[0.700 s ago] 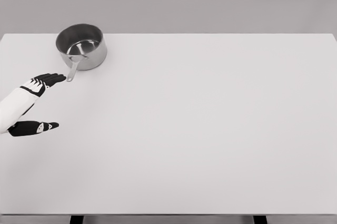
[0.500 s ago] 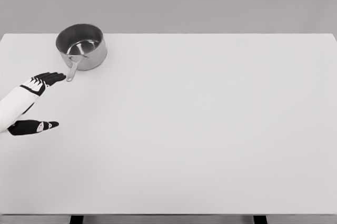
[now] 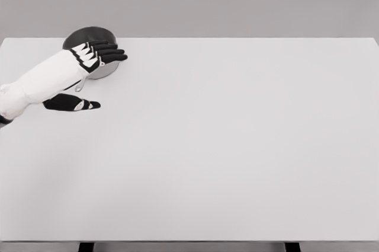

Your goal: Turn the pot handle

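We are holding our left hand (image 3: 98, 55) open, fingers extended and gripping nothing, over the steel pot (image 3: 89, 35) sitting at ten o'clock on the white table (image 3: 237, 145), seemingly positioning to sweep its handle (image 3: 79, 86), pointing toward seven o'clock.

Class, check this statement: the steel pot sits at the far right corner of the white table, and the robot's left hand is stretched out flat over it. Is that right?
Not quite. The head view shows the pot at the far left corner of the table, not the far right. The rest holds: the left hand is stretched out flat over it, fingers extended.
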